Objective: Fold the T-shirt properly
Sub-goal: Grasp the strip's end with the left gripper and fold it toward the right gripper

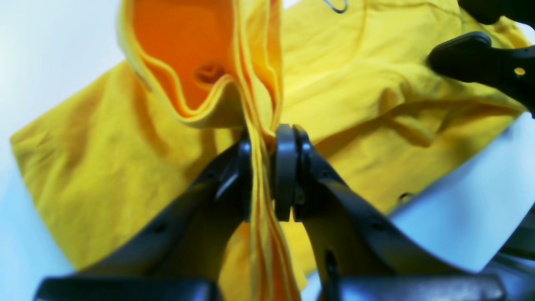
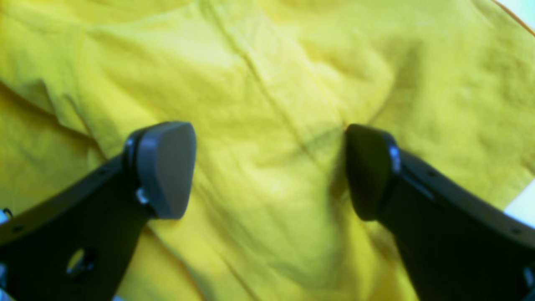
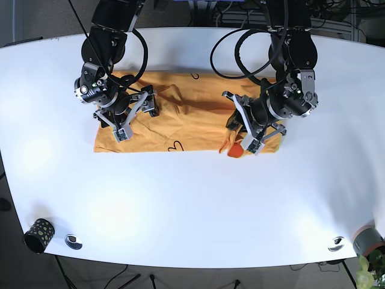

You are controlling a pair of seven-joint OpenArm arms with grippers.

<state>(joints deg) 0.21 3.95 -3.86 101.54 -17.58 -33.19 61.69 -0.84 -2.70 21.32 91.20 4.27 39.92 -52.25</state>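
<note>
The yellow T-shirt (image 3: pixel 180 120) lies spread across the far half of the white table (image 3: pixel 192 198), with small black line drawings on it. My left gripper (image 1: pixel 267 142) is shut on a raised fold of the T-shirt (image 1: pixel 355 92), whose orange inner side shows above the fingers. In the base view the left gripper (image 3: pixel 242 141) holds this fold at the shirt's right front corner. My right gripper (image 2: pixel 269 167) is open just above the wrinkled T-shirt (image 2: pixel 271 75), nothing between its pads. From the base camera the right gripper (image 3: pixel 135 114) hangs over the shirt's left part.
A dotted black cup (image 3: pixel 39 235) and a small round metal piece (image 3: pixel 73 241) sit at the table's front left corner. Another metal piece (image 3: pixel 336 243) and a potted plant (image 3: pixel 368 241) are at the front right. Cables hang behind both arms.
</note>
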